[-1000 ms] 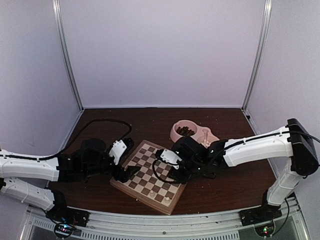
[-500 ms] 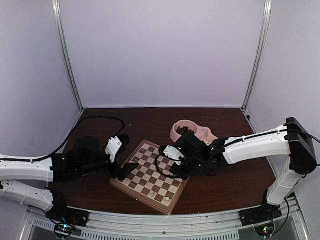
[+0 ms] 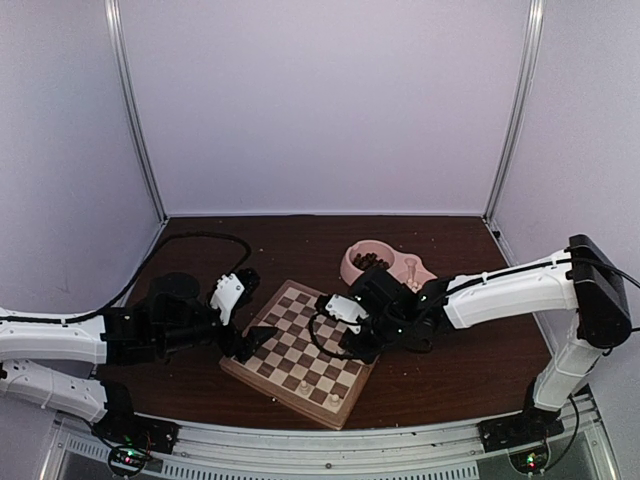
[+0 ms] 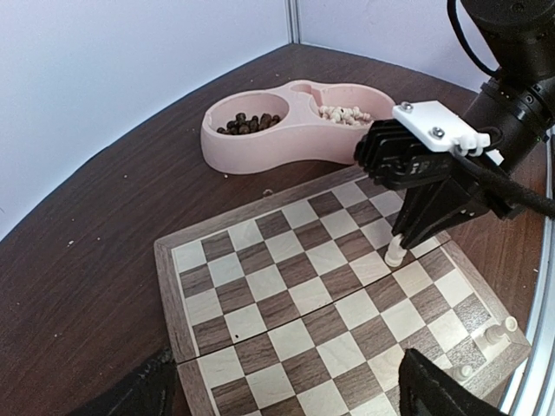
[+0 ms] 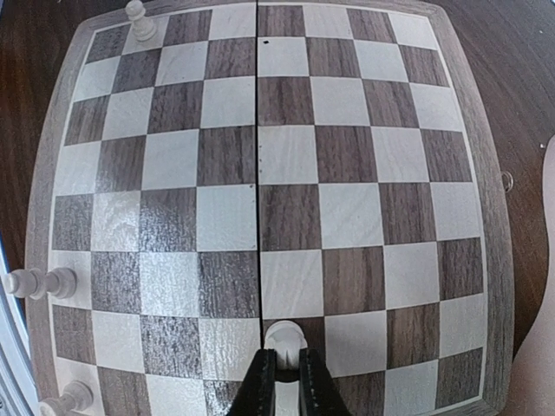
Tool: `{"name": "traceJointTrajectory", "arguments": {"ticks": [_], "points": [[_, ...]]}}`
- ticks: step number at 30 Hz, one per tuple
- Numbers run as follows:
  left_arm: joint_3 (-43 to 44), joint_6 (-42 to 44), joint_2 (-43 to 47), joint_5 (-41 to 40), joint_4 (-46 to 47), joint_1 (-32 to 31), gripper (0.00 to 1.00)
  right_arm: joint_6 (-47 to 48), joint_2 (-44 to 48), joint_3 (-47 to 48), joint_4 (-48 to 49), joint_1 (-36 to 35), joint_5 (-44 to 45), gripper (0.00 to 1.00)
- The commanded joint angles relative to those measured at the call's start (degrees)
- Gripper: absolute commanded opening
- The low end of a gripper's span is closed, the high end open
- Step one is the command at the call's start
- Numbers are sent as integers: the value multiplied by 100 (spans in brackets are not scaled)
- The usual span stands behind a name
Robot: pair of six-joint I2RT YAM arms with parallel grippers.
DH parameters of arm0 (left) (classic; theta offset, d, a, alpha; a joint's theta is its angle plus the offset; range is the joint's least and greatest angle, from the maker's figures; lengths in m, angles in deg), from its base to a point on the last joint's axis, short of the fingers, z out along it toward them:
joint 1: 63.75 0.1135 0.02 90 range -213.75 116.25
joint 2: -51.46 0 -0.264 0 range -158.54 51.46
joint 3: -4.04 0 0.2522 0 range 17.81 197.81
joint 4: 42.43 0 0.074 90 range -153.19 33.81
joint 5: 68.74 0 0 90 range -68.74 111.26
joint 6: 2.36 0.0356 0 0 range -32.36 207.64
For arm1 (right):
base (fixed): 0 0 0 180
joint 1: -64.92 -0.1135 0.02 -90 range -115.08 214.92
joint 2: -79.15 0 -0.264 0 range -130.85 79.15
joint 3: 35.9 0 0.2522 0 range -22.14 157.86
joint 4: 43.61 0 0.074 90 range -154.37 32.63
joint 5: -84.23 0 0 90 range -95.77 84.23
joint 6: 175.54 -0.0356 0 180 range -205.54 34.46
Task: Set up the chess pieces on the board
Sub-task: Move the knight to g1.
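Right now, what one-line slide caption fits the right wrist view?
Right gripper shut on a pale chess piece over the board, three more pale pieces near the board's edge.

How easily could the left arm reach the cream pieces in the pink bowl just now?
Probably not easily: the right arm, fingers shut on a cream piece, hangs over the board between the left fingers and that compartment.
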Motion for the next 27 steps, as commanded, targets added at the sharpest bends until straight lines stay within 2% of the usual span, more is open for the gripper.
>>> {"name": "traceJointTrajectory", "arguments": {"ticks": [1,7,14,27], "points": [[133,60,-35,-45,107,-27,89,10,310,-56,137,29,-564,7],[126,61,-19,-69,96,-22,89,70,539,-175,217,-127,-1125,7],[124,61,-23,-64,102,-19,89,321,377,21,-86,-453,-1630,7],[116,61,-17,-62,104,-23,89,540,157,159,-375,-881,-1397,8]]}}
